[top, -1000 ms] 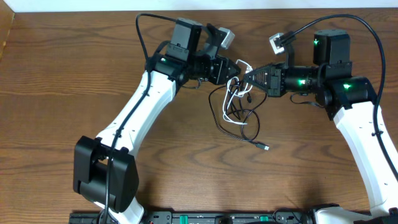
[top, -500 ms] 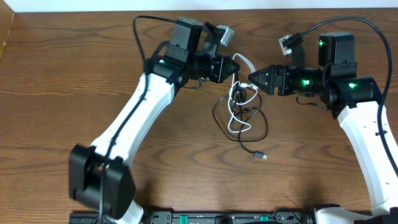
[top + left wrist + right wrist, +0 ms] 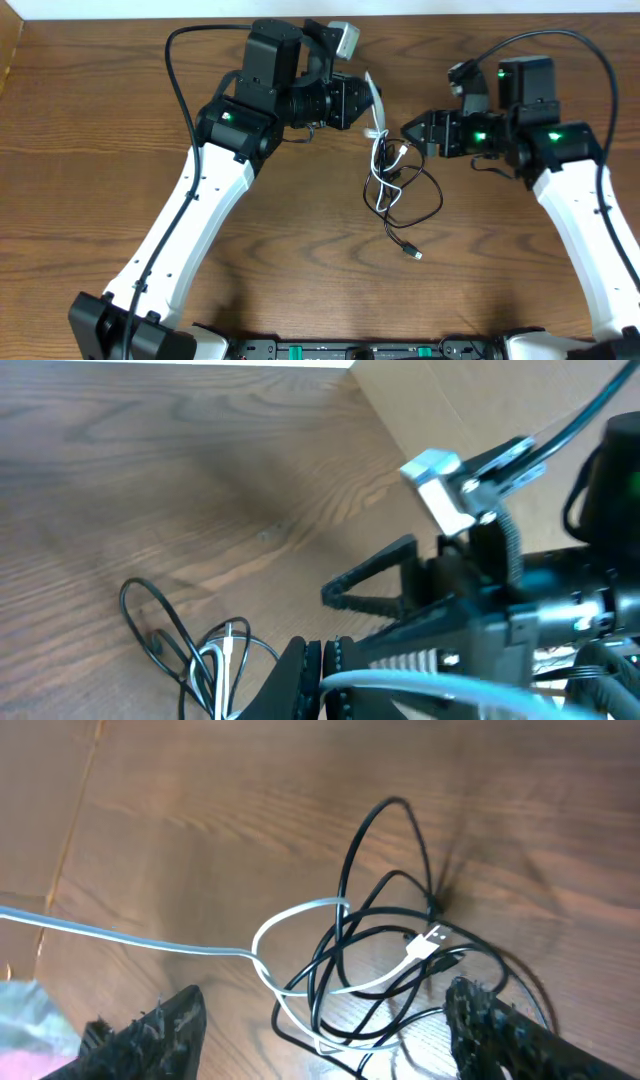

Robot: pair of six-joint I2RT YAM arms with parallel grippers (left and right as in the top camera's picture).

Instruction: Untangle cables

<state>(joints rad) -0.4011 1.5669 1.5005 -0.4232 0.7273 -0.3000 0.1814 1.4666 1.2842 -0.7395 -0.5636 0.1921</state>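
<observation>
Two tangled cables (image 3: 390, 176) hanging above brown wooden table (image 3: 100, 130); left jaws pinch white cable (image 3: 374, 100), right jaws spread.

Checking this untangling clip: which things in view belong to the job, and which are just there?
Part of the job:
- white cable, clamped in the shut left end effector
- black cable, tangled with the white one
- right end effector, open beside the tangle

Just there:
- table
- thick arm cable
- black rail at the bottom edge
</observation>
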